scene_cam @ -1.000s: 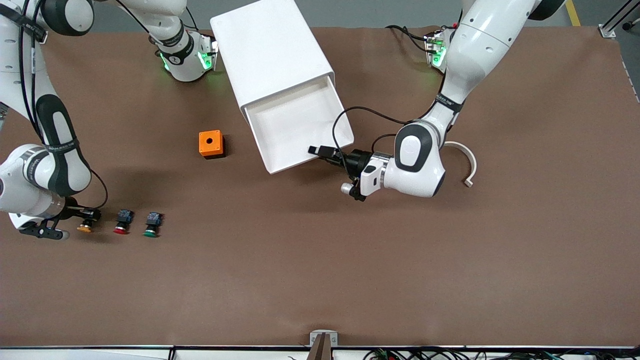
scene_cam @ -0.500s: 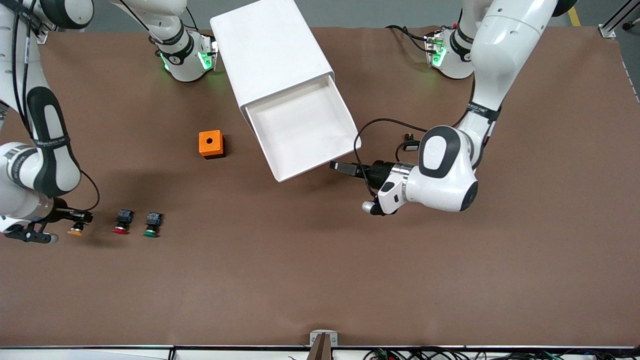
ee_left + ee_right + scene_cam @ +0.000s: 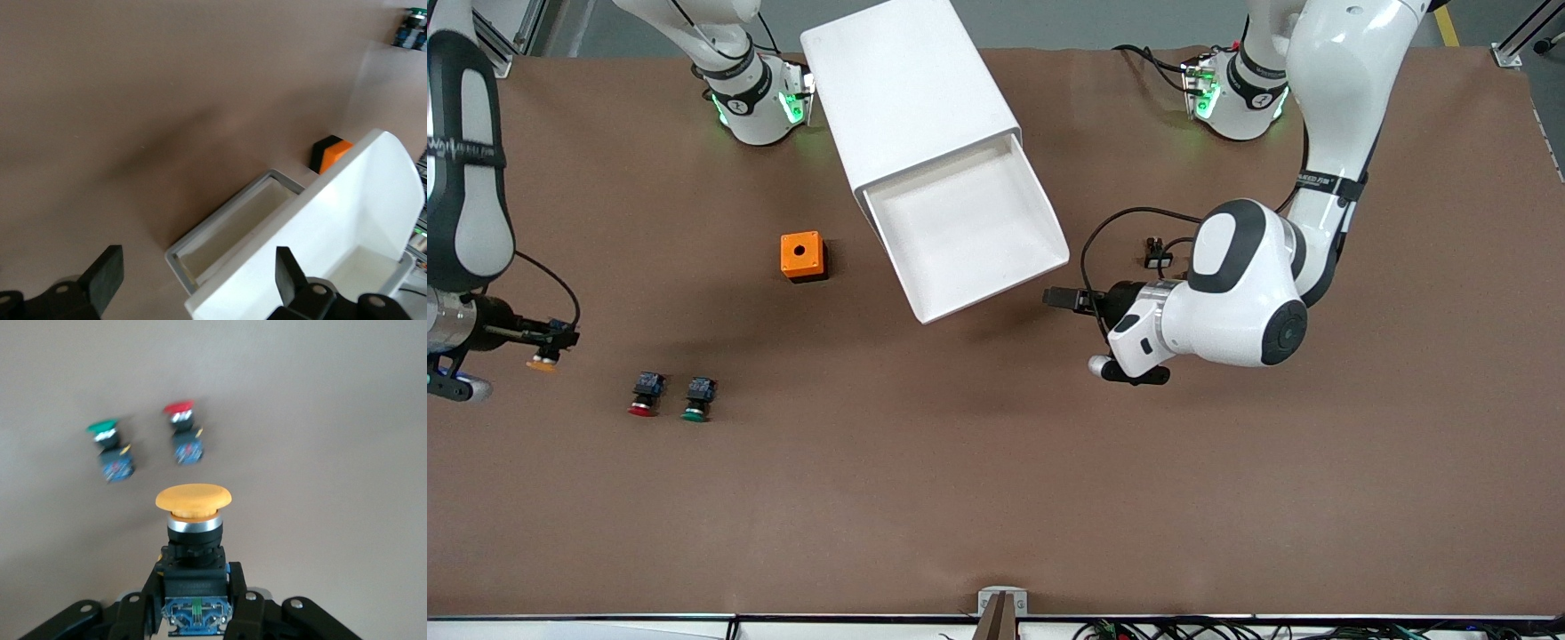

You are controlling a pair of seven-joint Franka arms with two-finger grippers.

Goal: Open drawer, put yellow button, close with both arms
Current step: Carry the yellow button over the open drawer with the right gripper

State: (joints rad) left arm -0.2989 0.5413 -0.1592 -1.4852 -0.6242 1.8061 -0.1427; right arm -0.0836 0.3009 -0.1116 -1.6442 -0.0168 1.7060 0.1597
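Front view, from the right arm's end: we see the right gripper [image 3: 551, 342] clenched on the yellow button [image 3: 542, 362], raised over the table [image 3: 996, 498] beside the red button [image 3: 643, 395] and green button [image 3: 697, 398]. Next come the orange box [image 3: 802, 256], then the open drawer [image 3: 969, 233] of the cabinet [image 3: 907, 89]. We find the left gripper [image 3: 1060, 299] released just beside the drawer front.

The drawer [image 3: 967, 238] gaped open upward; only the orange box [image 3: 803, 256] stood at its nine o'clock.
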